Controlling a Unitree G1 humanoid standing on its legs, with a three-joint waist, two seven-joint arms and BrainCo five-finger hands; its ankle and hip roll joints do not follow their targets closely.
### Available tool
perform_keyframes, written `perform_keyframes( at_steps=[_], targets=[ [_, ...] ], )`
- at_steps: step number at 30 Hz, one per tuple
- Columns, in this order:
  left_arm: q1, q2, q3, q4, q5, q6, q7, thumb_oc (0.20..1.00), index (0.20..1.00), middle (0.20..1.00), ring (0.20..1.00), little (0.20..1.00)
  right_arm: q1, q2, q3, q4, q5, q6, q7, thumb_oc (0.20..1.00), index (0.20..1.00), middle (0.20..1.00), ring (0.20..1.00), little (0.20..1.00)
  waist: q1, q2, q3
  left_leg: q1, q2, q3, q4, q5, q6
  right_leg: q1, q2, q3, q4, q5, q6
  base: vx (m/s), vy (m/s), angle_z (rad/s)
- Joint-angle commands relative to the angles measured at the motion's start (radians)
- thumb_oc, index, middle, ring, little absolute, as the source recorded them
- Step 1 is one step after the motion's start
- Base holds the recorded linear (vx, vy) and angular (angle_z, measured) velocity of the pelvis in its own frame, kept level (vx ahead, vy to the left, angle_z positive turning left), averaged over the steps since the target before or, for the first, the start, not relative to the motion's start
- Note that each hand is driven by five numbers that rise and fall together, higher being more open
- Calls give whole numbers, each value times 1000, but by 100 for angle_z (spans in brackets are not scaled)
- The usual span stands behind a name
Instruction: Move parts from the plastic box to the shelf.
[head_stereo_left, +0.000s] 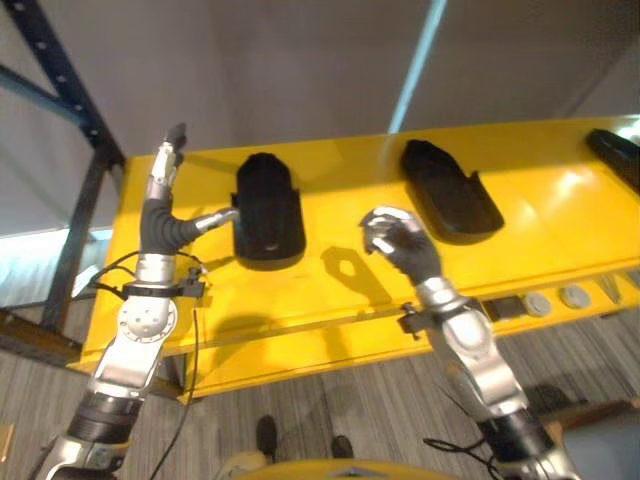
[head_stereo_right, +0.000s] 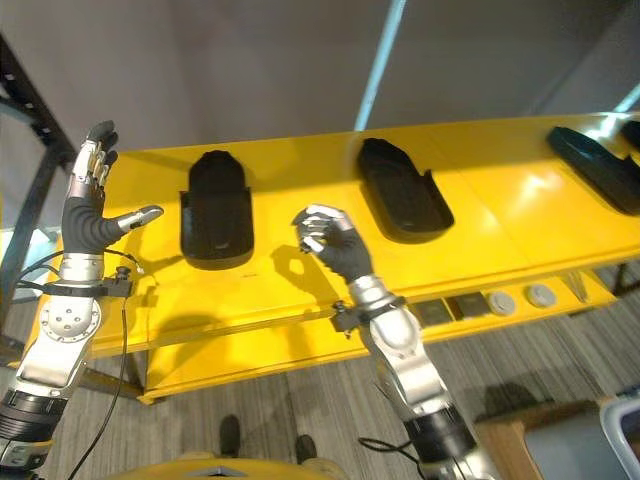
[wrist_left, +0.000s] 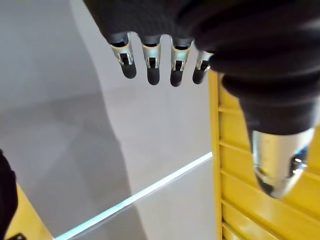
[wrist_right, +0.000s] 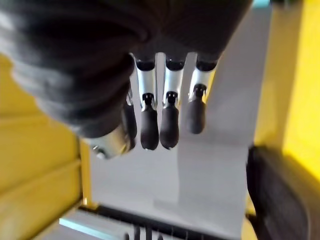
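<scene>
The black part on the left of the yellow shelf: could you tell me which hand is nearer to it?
Left. The left hand is raised just beside the part, thumb reaching toward its edge; the right hand hangs further off on its other side.

You have bright overhead light. Glare whitens the yellow shelf (head_stereo_left: 560, 190) at its far right end. The right hand (head_stereo_left: 400, 245) casts a crisp shadow onto the shelf beside it. Both wrist views are soft; the near fingers (wrist_right: 169, 120) appear blurred.

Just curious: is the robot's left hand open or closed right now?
Open: the left hand has straight fingers and thumb spread, holding nothing, beside a black part on the yellow shelf.
</scene>
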Motion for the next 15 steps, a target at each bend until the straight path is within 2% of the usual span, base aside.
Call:
perform_keyframes(
  at_steps=[1, 2, 3, 4, 7, 9, 15],
  targets=[
    [-57, 34, -5, -16, -24, -34, -33, 1000, 1000, 1000, 1000, 1000, 31, 0, -74, -30, -25, -68, -30, 1000, 1000, 1000, 1000, 1000, -55, -38, -15, 88, 75, 93, 125, -254, -50, -19, -70, 34, 26, 23, 131, -86, 40, -96],
    [-53, 29, -7, -17, -31, -35, -40, 1000, 1000, 1000, 1000, 1000, 49, -1, -99, -28, -54, -67, -43, 1000, 1000, 1000, 1000, 1000, -68, -40, -15, 89, 81, 122, 133, -254, -48, -36, -59, 56, 32, 32, 131, -106, 21, -111],
    [-48, 28, 0, -28, -28, -33, -43, 1000, 1000, 1000, 1000, 1000, 47, -4, -119, -13, -91, -68, -61, 1000, 1000, 1000, 1000, 1000, -88, -37, 4, 98, 93, 169, 157, -271, -40, -65, -45, 48, 49, 31, 131, -96, 2, -117],
    [-48, 29, 1, -28, -28, -33, -43, 1000, 1000, 1000, 1000, 1000, 45, -3, -118, -13, -92, -68, -62, 1000, 1000, 1000, 1000, 1000, -84, -39, 4, 96, 93, 174, 158, -267, -40, -71, -44, 54, 49, 36, 131, -80, 3, -133],
    [-20, 27, 23, -32, -8, -32, -31, 1000, 1000, 1000, 1000, 1000, 83, 11, -134, 2, -83, -67, -55, 1000, 1000, 1000, 1000, 1000, -102, -46, 18, 115, 101, 239, 180, -285, -32, -82, -27, 12, 52, 30, 131, -34, -22, -124],
    [-8, 14, 32, -28, -9, -35, -36, 1000, 1000, 1000, 1000, 1000, 136, 9, -145, 18, -93, -69, -47, 1000, 1000, 1000, 1000, 1000, -116, -43, 7, 148, 101, 262, 167, -288, -36, -71, -18, 23, 37, 18, 130, 53, -41, -73],
    [-12, -10, -8, -30, -24, -35, -72, 1000, 1000, 1000, 1000, 1000, 162, -27, -124, 80, -199, -56, -70, 1000, 1000, 1000, 1000, 1000, -123, -12, -2, 174, 117, 226, 136, -269, -58, -42, -10, -21, 37, -34, 94, 23, -109, 4]
  ],
)
